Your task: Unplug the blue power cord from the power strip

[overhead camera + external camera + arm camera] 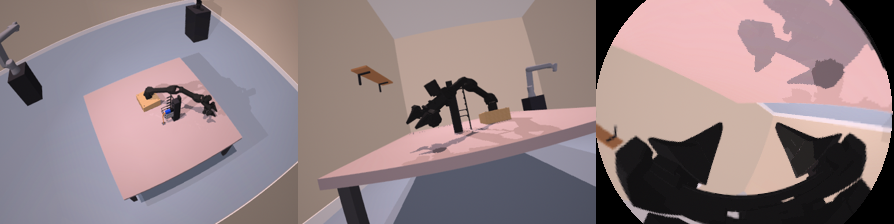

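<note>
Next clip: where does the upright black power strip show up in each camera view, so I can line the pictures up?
Top: the power strip stands near the table's middle, right of the tan base block, with the blue plug on its left face.
Exterior: the power strip is the black post at centre, right of the open gripper.
Wrist: not in it.
Shared landmark: the pink table, seen in all three.
</note>
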`<control>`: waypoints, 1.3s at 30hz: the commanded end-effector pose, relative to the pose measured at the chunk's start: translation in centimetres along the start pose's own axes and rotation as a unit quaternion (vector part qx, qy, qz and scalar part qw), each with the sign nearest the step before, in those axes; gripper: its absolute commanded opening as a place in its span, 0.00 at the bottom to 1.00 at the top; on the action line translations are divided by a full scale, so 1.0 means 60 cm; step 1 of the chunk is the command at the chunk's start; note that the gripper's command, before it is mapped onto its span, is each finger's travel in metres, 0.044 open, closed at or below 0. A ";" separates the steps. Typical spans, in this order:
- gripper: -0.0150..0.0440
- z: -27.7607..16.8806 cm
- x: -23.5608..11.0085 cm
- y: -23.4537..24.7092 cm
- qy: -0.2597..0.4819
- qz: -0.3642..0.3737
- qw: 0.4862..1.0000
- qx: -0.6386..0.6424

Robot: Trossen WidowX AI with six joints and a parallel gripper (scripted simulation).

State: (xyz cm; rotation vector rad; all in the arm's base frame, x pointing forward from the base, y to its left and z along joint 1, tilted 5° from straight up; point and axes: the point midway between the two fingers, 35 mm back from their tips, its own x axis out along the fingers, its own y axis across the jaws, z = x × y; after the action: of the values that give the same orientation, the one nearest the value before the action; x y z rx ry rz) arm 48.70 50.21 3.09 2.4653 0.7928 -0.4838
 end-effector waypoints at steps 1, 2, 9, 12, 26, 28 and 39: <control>0.89 -0.002 -0.001 -0.001 0.001 -0.001 1.000 0.000; 0.84 -0.008 -0.005 -0.005 0.003 -0.004 1.000 -0.001; 0.53 -0.066 -0.060 -0.001 0.008 -0.026 0.999 -0.032; 0.53 -0.063 -0.075 0.042 -0.012 -0.022 0.998 -0.061; 0.53 0.026 -0.205 0.303 -0.151 -0.032 0.959 -0.237; 0.53 0.049 -0.233 0.344 -0.174 -0.038 0.948 -0.263; 0.53 0.198 -0.396 0.527 -0.296 -0.087 0.876 -0.371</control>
State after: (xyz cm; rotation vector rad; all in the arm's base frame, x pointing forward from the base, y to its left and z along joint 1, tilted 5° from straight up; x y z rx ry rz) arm 49.10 13.66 15.98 1.5085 0.7176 -0.7404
